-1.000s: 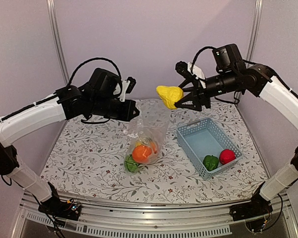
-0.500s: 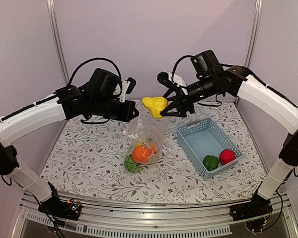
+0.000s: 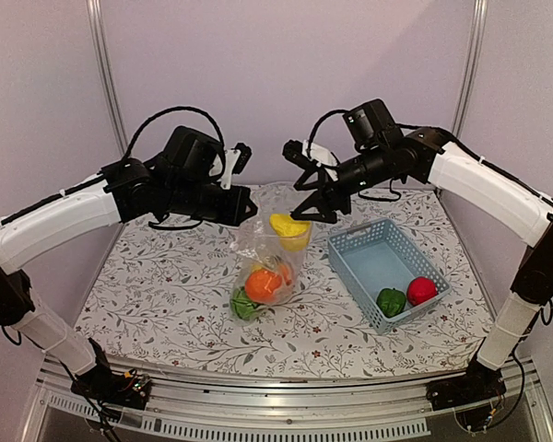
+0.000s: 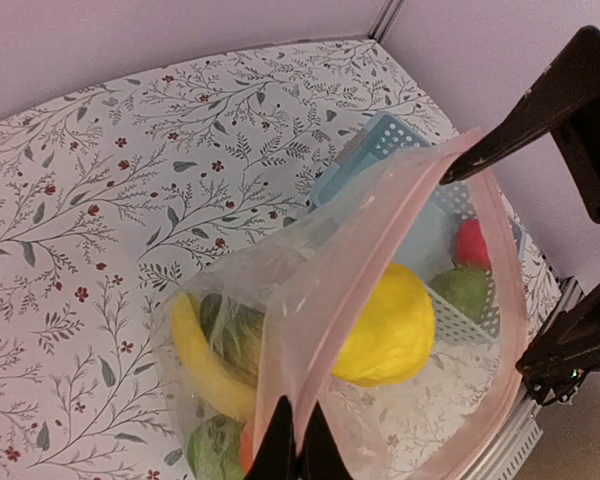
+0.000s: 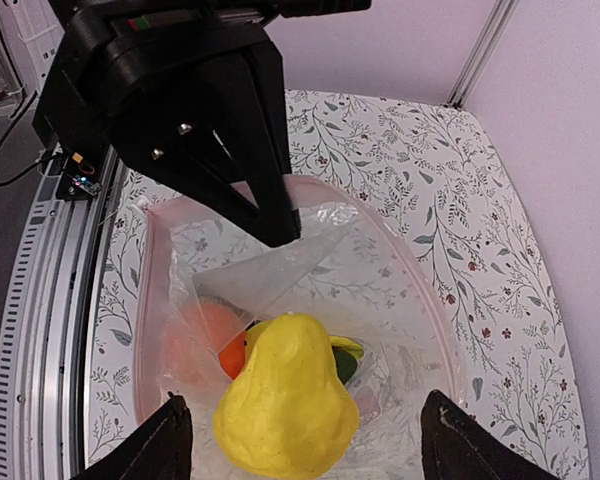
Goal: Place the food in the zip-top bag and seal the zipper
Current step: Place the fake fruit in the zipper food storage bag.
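My left gripper point(image 4: 298, 447) is shut on the pink zipper point(image 4: 380, 270) strip of the clear zip-top bag point(image 3: 273, 258) and holds its mouth up and open. The right gripper point(image 3: 315, 198) hangs open just above that mouth. A lumpy yellow pear point(image 5: 285, 405) lies loose between its spread fingers point(image 5: 165, 445), touching neither, and sits in the bag's mouth point(image 3: 290, 230). In the bag are an orange point(image 3: 263, 284), a banana point(image 4: 205, 355) and green pieces point(image 3: 246, 306). A red apple point(image 3: 421, 290) and a green pepper point(image 3: 391, 300) lie in the basket.
The light-blue slotted basket point(image 3: 373, 249) stands right of the bag on the flowered tablecloth. A metal rail point(image 3: 258, 410) runs along the near table edge, and grey walls close in behind and to the right.
The right gripper carried the yellow pear leftward over the bag and opened wider. The pear has dropped from its fingers into the bag's mouth. The left arm held still.
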Motion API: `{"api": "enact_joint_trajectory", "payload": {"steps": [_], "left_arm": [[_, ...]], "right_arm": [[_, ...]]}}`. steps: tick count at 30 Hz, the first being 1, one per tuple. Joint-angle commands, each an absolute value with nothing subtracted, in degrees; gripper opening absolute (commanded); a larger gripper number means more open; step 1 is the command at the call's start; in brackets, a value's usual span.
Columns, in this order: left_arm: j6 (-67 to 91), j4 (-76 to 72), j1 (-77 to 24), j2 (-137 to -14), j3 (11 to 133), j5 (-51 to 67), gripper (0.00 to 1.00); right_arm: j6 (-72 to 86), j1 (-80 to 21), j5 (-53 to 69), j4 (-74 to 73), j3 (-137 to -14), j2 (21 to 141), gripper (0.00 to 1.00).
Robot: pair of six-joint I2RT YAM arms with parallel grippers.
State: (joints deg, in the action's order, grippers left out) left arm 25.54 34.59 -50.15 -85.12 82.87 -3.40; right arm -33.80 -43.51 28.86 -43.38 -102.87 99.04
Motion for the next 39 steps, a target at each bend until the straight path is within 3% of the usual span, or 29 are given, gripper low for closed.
{"api": "enact_joint_trajectory", "payload": {"steps": [1, 16, 24, 39], "left_arm": [[25.5, 34.7, -50.4, -83.9, 82.6, -3.4, 0.00], [25.7, 34.7, -50.5, -83.8, 82.6, -3.3, 0.00], [25.6, 34.7, -50.5, -84.0, 82.9, -3.5, 0.00], [25.0, 34.3, -50.5, -84.9, 82.9, -3.4, 0.00]], "right_arm": [[-32.9, -43.9, 25.9, -41.8, -101.8, 97.2, 0.78], [-32.6, -43.8, 23.2, -42.2, -101.4, 92.1, 0.81], [-33.7, -43.0, 19.7, -42.5, -94.8, 85.5, 0.81], [-30.5, -28.3, 23.6, -45.2, -81.2, 77.1, 0.81]]}}
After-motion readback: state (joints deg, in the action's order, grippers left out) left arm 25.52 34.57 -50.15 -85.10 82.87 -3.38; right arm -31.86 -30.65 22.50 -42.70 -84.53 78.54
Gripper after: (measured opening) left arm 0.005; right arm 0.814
